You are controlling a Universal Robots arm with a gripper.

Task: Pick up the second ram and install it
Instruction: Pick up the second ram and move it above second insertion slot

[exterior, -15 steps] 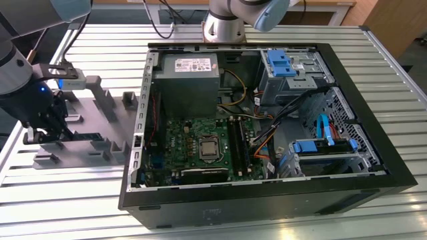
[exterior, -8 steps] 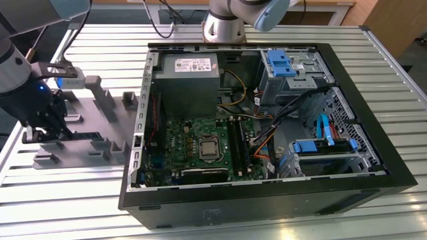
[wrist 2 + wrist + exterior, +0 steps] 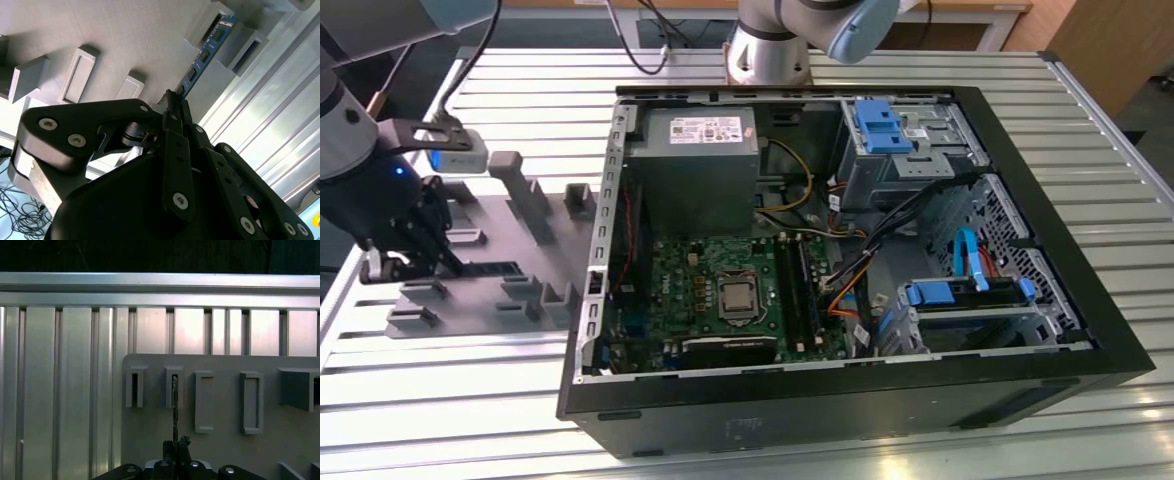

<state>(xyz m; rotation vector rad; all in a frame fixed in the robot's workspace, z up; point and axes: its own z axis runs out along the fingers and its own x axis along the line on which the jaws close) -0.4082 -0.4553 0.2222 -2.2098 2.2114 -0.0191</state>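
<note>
Our gripper (image 3: 173,102) pinches the middle of the second ram (image 3: 204,53); we see it held above the grey tray's (image 3: 125,30) posts.

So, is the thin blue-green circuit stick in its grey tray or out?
Out: the circuit stick is held above the posts of the grey plastic tray; the gripper grips its middle.

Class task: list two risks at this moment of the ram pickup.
1. The gripper pinches the second ram near its middle, so the stick may tilt or slip.
2. It is held just above posts of the grey tray; a skewed move might hit them.
</note>
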